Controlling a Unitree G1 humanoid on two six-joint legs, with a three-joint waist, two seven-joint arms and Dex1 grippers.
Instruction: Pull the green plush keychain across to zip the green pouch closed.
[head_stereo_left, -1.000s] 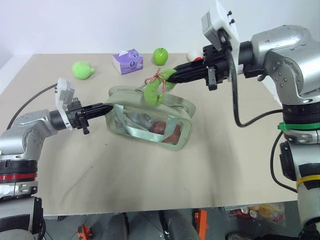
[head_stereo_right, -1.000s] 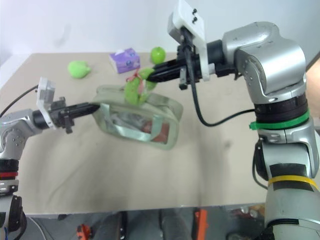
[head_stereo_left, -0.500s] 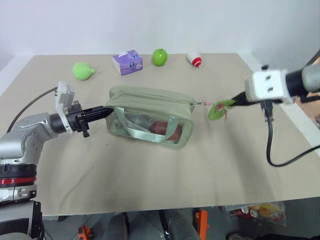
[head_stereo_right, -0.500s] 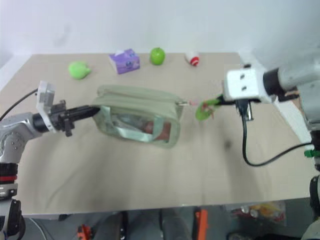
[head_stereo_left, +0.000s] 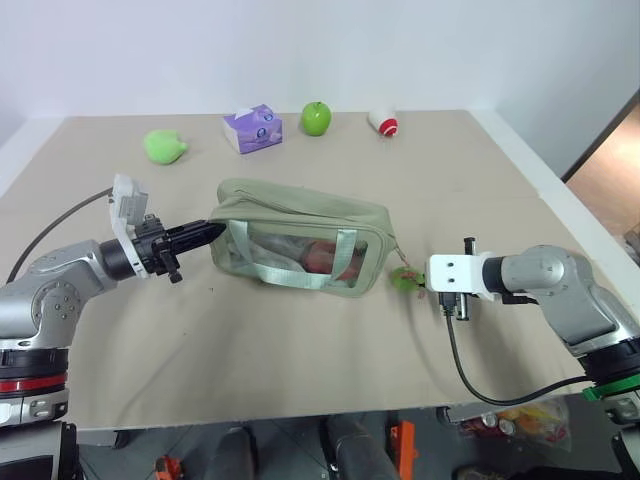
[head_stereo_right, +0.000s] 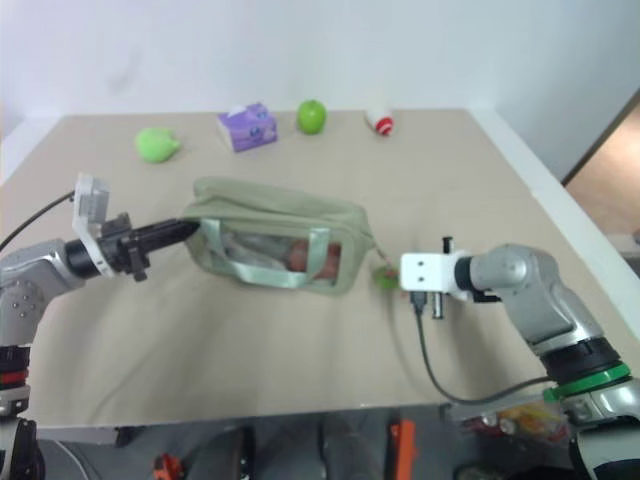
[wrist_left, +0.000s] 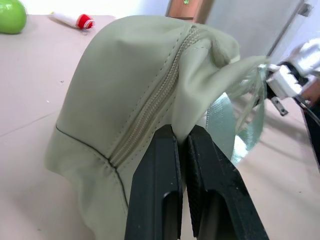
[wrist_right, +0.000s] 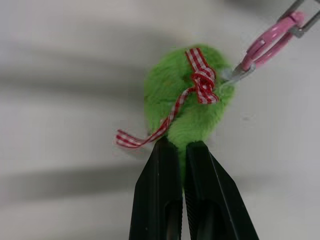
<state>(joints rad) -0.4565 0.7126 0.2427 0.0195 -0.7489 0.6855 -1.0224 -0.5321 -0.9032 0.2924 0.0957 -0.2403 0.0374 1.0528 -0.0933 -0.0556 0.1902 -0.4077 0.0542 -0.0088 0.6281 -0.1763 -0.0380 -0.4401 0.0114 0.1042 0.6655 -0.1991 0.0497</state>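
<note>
The green pouch (head_stereo_left: 300, 235) lies mid-table, its clear side window facing me and its top zipper (wrist_left: 150, 105) drawn shut along the length I can see. My left gripper (head_stereo_left: 205, 232) is shut on a fold of fabric (wrist_left: 200, 85) at the pouch's left end. The green plush keychain (head_stereo_left: 405, 279) hangs just off the pouch's right end, low near the tabletop. It has a red checked ribbon and a pink clip (wrist_right: 270, 42). My right gripper (wrist_right: 181, 145) is shut on the keychain's lower end.
Along the table's far edge stand a light-green plush toy (head_stereo_left: 165, 144), a purple tissue box (head_stereo_left: 253, 127), a green apple (head_stereo_left: 317, 117) and a small white-and-red bottle (head_stereo_left: 384, 122). The table's right edge (head_stereo_left: 560, 200) runs close behind my right arm.
My right gripper carried the keychain from above the pouch's middle out to the right, then down to the tabletop past the pouch's right end. The left gripper kept its hold.
</note>
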